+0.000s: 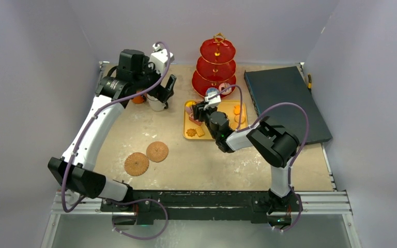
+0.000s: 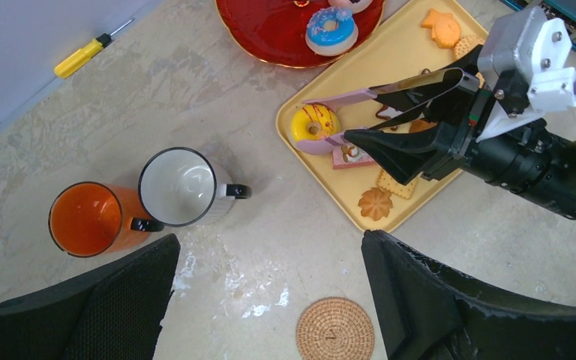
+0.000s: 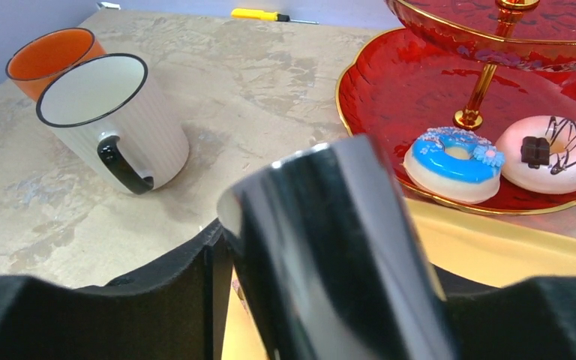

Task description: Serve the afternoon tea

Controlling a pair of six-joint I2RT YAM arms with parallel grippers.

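Yellow doughnut (image 2: 313, 126), dark-drizzled, lies at the tongs (image 2: 345, 96) held tight by right gripper (image 2: 379, 114); left gripper (image 2: 270, 251) spread.

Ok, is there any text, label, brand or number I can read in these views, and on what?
None readable.
The white mug, orange mug, red stand, yellow tray and tongs are all plain.
The dark box shows no markings at this size.
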